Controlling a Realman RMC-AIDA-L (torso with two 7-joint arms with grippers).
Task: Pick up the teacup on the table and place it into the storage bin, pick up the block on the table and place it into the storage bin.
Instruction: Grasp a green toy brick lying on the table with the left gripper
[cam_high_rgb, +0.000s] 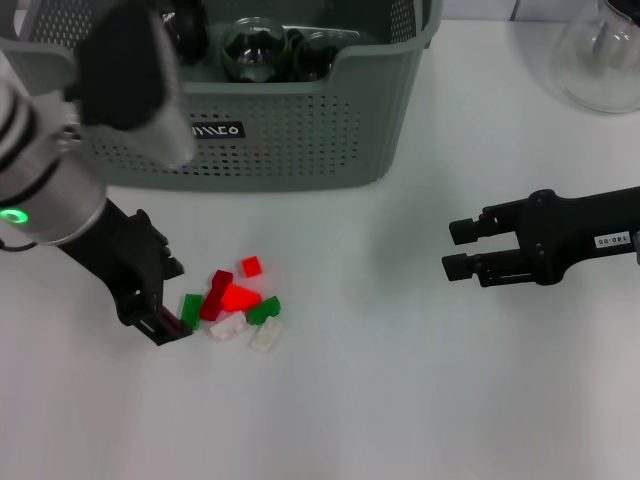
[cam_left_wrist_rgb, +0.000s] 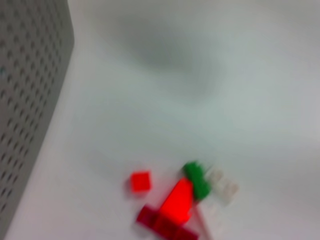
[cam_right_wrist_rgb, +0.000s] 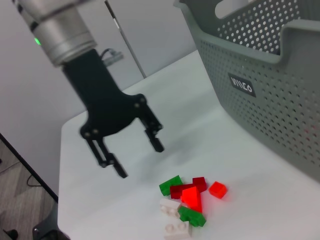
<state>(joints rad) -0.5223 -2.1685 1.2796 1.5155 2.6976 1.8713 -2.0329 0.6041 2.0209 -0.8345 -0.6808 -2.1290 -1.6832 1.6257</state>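
Left gripper (cam_high_rgb: 168, 300) sits low over the table (cam_high_rgb: 400, 380), just beside the left edge of the block pile; fingers spread wide apart in the right wrist view (cam_right_wrist_rgb: 135, 157), holding nothing.

Right gripper (cam_high_rgb: 462, 250) hovers well apart to the right, pointing toward the pile; its two fingers are parted, empty.

Blocks in a loose cluster in front of the storage bin (cam_high_rgb: 300, 120), apart from it. Counted in the head view:
- small red block (cam_high_rgb: 251, 266), alone, slightly off the pile toward the bin
- bright red block (cam_high_rgb: 240, 297) in the middle
- dark red block (cam_high_rgb: 215, 295) touching it
- two green blocks, one on the left (cam_high_rgb: 190, 308) nearest the left gripper, one on the right (cam_high_rgb: 264, 311)
- two white blocks (cam_high_rgb: 227, 327), (cam_high_rgb: 267, 336) on the near side

About seven in all; the overlaps make the exact count unsure.

Storage bin at the far side of the table, holding at least three dark shiny round items (cam_high_rgb: 248, 50); can't tell if any is the teacup. One clear glass vessel (cam_high_rgb: 600, 55) stands at the far right.
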